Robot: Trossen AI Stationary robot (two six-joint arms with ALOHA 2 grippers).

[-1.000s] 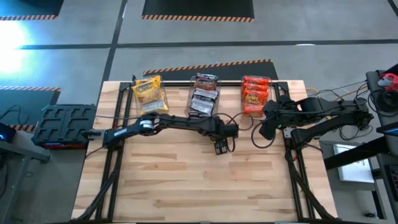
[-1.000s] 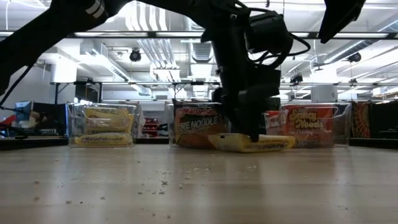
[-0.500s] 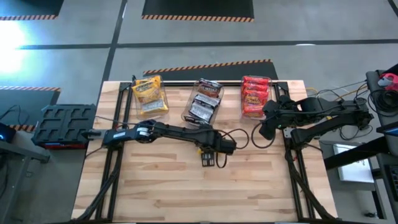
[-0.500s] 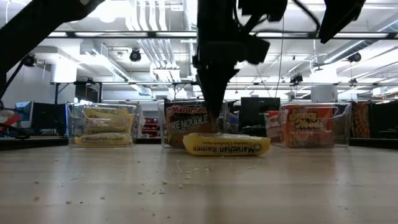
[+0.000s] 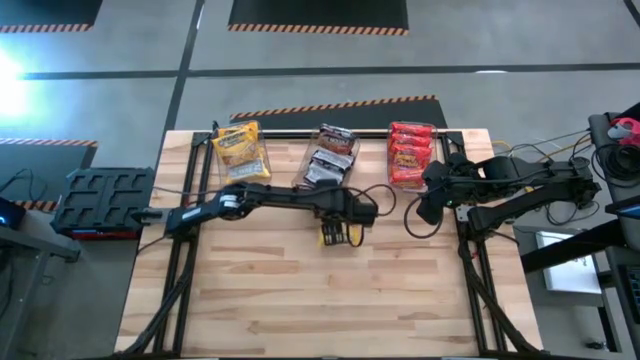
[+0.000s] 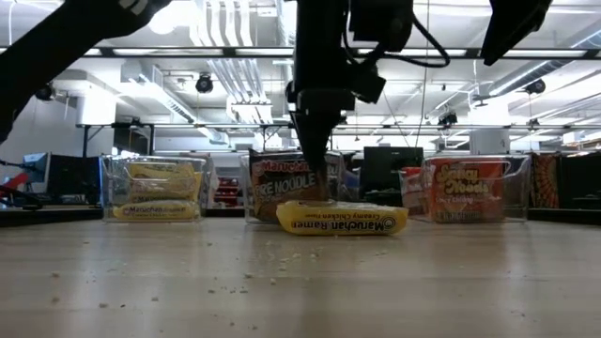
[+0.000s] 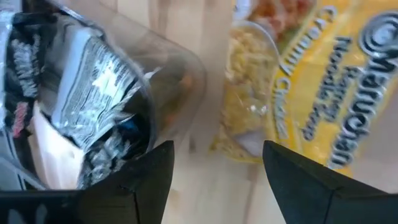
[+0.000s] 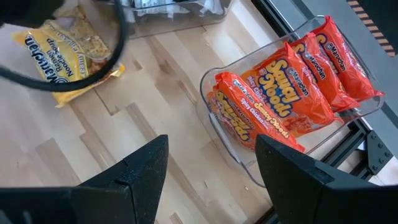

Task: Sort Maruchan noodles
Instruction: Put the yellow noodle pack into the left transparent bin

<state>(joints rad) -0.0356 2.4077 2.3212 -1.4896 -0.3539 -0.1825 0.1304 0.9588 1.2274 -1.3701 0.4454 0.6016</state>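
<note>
- One yellow packet (image 6: pixel 342 220) lies loose mid-table, in front of the dark-packet bin (image 5: pixel 328 158).
- Left gripper (image 5: pixel 339 236) hovers right over it, fingers spread, nothing held.
- Right gripper (image 5: pixel 424 211) waits open beside the red bin (image 5: pixel 409 154).
- Next, I reckon: straighten the skewed dark-packet bin.

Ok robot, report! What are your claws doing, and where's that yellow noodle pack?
Left gripper open, over yellow packet. Packet flat on table, not binned. Right gripper open, waiting beside red bin.
</note>
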